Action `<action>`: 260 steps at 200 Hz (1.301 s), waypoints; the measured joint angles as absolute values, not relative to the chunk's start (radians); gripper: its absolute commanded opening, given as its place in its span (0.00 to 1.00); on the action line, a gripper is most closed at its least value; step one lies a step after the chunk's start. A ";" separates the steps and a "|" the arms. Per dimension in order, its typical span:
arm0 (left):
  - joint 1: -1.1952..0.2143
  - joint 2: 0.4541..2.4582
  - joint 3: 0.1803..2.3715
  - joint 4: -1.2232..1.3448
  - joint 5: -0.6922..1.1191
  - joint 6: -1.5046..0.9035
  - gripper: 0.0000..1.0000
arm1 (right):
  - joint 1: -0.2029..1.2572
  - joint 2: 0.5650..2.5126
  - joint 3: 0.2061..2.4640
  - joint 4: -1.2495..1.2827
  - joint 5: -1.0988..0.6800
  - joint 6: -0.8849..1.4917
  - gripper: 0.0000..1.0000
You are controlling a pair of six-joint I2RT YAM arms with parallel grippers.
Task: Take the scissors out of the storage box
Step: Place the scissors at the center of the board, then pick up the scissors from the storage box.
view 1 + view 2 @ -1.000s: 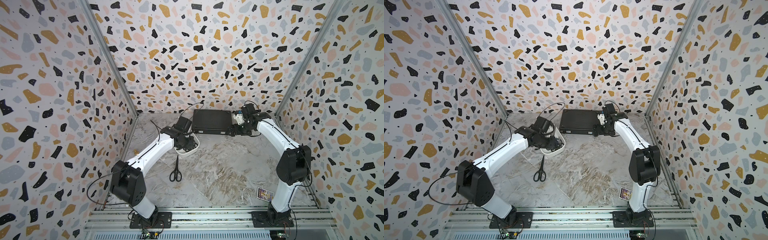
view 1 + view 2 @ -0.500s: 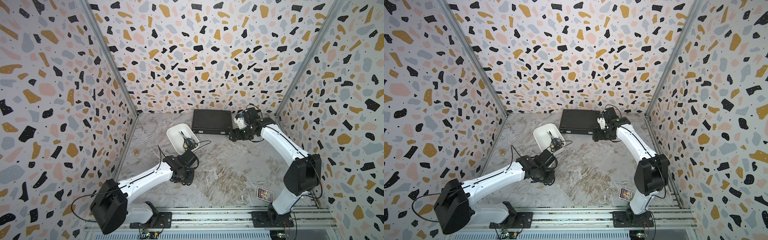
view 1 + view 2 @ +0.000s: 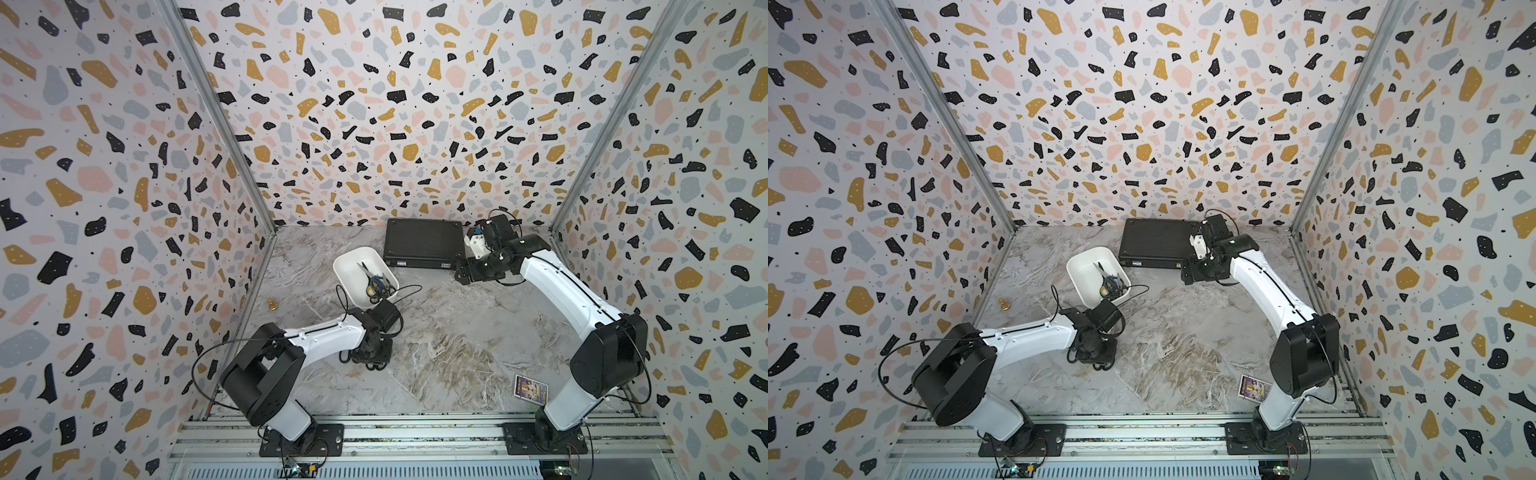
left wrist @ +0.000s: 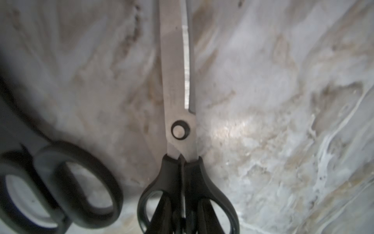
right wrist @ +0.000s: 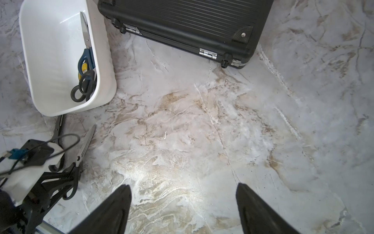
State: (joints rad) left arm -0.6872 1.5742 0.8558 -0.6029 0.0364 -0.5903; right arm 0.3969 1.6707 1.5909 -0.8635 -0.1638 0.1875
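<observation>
While wrist-down, L gripper point(image 3: 373, 362) low, on scissors point(image 4: 179, 81).

A flat black case point(image 3: 424, 243) with a ribbed lid is set at the back of the table point(image 3: 457, 340), close to the rear wall, and is seen shut in both top views. In the right wrist view, silver metal fittings point(image 5: 208, 53) are seen along the edge of the case point(image 5: 182, 20). The table is patterned like grey and tan marble. A small printed card point(image 3: 530, 387), purple and yellow, is laid flat near the front edge. A small brass-coloured object point(image 3: 272, 304) is seen at the foot of a side wall; its kind cannot be told. The walls point(image 3: 374, 104) are covered in black, ochre, pink and grey flecks. Metal rails point(image 3: 415, 432) are fixed along the front.
</observation>
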 measured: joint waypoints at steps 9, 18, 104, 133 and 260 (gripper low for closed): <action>-0.673 1.581 0.867 -0.597 0.036 -0.592 0.13 | 0.398 1.671 1.598 -0.863 -0.163 0.187 0.87; -0.665 1.587 0.878 -0.593 0.035 -0.595 0.15 | 0.399 1.671 1.604 -0.864 -0.163 0.187 0.87; -0.662 1.641 0.925 -0.590 0.033 -0.592 0.34 | 0.400 1.678 1.614 -0.869 -0.160 0.175 0.87; -0.662 1.638 0.989 -0.647 0.019 -0.581 0.35 | 0.400 1.687 1.627 -0.873 -0.157 0.170 0.87; -0.414 1.927 1.576 -0.728 0.016 -0.540 0.38 | 0.400 1.760 1.704 -0.923 -0.093 0.110 0.88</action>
State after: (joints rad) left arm -0.4141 1.9274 1.5764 -0.7277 0.0158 -0.5396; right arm 0.3996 1.7603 1.7039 -0.9234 -0.0925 0.1097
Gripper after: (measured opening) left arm 0.385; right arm 0.875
